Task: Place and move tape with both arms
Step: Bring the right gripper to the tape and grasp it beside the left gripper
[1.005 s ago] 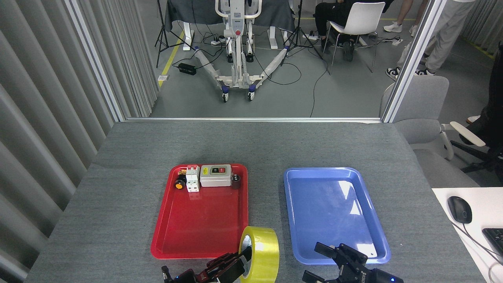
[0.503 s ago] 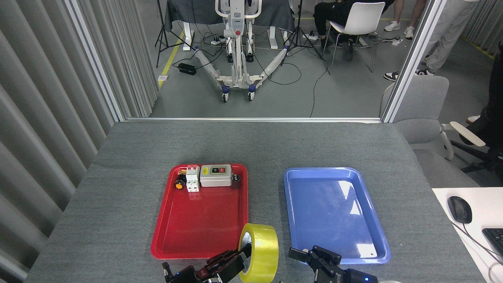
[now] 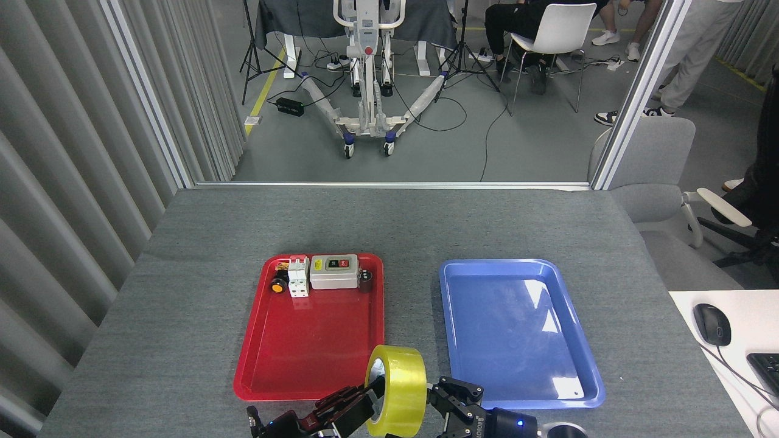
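At the bottom centre of the frame, the left gripper (image 3: 365,404) is holding the tape (image 3: 397,391) upright on edge, its fingers reaching into the core. The right gripper (image 3: 453,401) is sitting just beside the roll's right face, fingers spread apart. The roll is standing between the red tray (image 3: 255,340) and the blue tray (image 3: 584,365).

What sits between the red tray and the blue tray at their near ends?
In the head view, the tape stands on edge there, held by the left gripper, with the right gripper close beside it.
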Tool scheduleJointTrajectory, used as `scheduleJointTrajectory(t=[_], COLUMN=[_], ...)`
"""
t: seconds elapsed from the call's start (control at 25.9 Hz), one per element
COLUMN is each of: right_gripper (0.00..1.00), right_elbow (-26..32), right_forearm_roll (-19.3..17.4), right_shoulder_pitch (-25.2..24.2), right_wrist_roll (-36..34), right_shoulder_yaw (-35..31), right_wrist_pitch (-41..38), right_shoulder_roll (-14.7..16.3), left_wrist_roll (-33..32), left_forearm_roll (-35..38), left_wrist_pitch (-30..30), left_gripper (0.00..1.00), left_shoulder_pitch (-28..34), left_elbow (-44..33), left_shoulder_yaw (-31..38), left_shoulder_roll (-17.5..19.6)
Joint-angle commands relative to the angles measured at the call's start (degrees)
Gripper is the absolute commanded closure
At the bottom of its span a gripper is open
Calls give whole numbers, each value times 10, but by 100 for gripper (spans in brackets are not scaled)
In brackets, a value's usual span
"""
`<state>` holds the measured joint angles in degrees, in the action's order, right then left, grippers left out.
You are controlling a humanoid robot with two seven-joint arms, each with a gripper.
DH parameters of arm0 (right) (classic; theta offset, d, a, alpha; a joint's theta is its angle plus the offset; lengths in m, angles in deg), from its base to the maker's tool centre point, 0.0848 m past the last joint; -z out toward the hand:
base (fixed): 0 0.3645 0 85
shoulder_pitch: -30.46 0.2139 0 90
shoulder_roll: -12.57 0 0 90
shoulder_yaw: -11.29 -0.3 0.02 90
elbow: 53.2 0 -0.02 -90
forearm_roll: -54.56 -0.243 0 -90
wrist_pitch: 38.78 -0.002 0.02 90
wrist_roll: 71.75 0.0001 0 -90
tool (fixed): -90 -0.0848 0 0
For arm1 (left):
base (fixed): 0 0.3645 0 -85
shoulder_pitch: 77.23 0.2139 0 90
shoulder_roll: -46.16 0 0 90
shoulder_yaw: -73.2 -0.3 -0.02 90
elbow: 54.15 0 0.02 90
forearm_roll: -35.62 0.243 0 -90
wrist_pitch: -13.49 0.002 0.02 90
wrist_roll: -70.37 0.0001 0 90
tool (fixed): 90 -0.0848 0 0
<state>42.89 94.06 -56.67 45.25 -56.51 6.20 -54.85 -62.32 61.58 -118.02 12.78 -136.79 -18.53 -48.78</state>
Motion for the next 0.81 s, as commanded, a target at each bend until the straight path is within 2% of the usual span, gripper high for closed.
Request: scheduleJointTrajectory(t=[0.0,0.08,0.23,0.39,0.54,0.77], right_gripper=[23,28,45,47,56,56], right_elbow=[-12,-13,-12,-12,-11,-12], right_forearm_roll=[0,0,0,0,0,0], right_shoulder_pitch=[12,12,13,12,6,4], right_wrist_roll=[7,6,7,7,7,6], right_shoulder_yaw=[6,6,5,5,5,5], right_wrist_pitch=[0,0,0,0,0,0], right_shoulder_roll=[-7,-3,-5,-4,-4,-3], left_wrist_roll=[0,0,0,0,0,0], left_forearm_roll=[0,0,1,1,0,1], left_wrist_pitch=[1,1,1,1,2,2], left_gripper=[100,100,100,100,100,100], left_shoulder_pitch=[1,0,0,-1,-4,-10], left_elbow=[0,-1,0,1,9,17], left_shoulder_yaw=[1,1,1,1,3,8], left_shoulder_roll=[0,0,0,1,2,3])
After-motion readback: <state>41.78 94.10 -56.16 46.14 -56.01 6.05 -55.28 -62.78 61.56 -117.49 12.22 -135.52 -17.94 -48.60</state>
